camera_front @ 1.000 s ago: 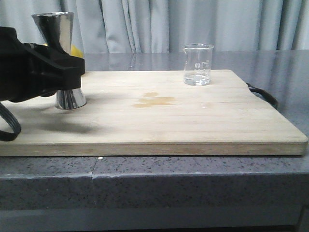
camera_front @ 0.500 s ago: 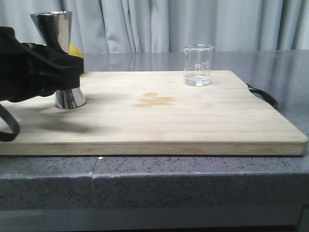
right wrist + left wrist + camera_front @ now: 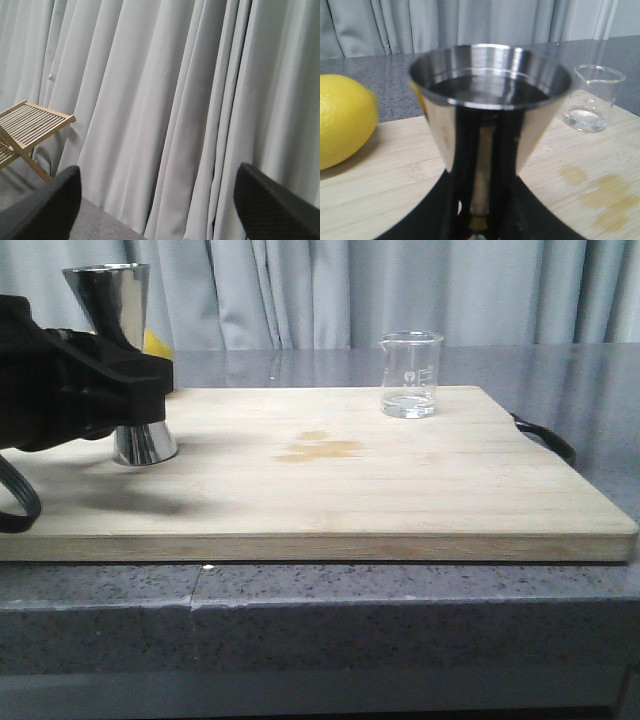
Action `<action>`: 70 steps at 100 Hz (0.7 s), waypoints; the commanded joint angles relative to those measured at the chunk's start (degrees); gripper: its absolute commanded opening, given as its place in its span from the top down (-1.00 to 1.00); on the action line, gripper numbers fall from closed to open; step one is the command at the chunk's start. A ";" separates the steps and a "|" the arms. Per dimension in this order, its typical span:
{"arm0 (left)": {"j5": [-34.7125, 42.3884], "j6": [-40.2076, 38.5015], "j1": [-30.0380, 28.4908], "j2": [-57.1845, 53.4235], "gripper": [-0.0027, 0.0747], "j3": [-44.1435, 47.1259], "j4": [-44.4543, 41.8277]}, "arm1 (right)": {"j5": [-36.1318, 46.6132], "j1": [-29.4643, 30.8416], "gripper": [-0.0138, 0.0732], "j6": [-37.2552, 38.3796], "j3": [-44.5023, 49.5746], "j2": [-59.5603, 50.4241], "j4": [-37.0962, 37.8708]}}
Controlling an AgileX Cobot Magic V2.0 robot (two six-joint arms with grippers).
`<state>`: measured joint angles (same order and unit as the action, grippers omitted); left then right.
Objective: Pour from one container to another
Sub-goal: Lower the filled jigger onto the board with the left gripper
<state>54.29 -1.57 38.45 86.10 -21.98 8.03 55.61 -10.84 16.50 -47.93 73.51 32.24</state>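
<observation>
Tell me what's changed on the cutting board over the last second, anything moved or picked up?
Almost nothing. The left gripper stays closed around the waist of the steel jigger, and the jigger has edged very slightly toward the robot's left; its base still looks to be on the wooden board. The glass beaker, the stain and the lemon have not moved.

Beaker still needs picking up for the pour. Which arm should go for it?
Right, probably. The left gripper is occupied at the tall steel hourglass jigger, while the right gripper is open and empty, facing curtains. The small clear glass beaker stands free on the robot's right.
</observation>
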 commanded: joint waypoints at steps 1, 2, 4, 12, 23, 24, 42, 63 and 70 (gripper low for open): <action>4.86 -0.42 -0.11 -1.13 0.98 -0.94 0.49 | 3.59 0.31 -0.61 -0.33 -1.88 -1.75 -2.26; 4.86 -0.42 -0.11 -1.13 0.98 -0.94 0.49 | 3.57 0.31 -0.61 -0.33 -1.88 -1.75 -2.26; 4.86 -0.42 -0.11 -1.13 0.98 -0.94 0.49 | 3.57 0.31 -0.61 -0.33 -1.88 -1.75 -2.26; 4.86 -0.42 -0.11 -1.13 0.98 -0.94 0.49 | 3.57 0.31 -0.61 -0.33 -1.88 -1.75 -2.52; 4.86 -0.42 -0.11 -1.13 0.98 -0.94 0.49 | 3.57 0.31 -0.61 -0.33 -1.88 -1.75 -2.80; 4.86 -0.42 -0.11 -1.13 0.98 -0.94 0.49 | 3.57 0.31 -0.61 -0.33 -1.88 -1.75 -2.80; 4.86 -0.42 -0.11 -1.13 0.98 -0.94 0.49 | 3.60 0.31 -0.61 -0.33 -1.88 -1.75 -2.88; 4.86 -0.42 -0.11 -1.13 0.86 -0.94 0.49 | 3.60 0.31 -0.61 -0.33 -1.88 -1.75 -2.92; 4.86 -0.42 -0.11 -1.13 0.70 -0.94 0.68 | 3.60 0.31 -0.61 -0.33 -1.88 -1.75 -3.16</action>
<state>54.51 -1.57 38.45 86.23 -21.98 8.03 55.61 -10.84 16.50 -47.93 73.51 31.40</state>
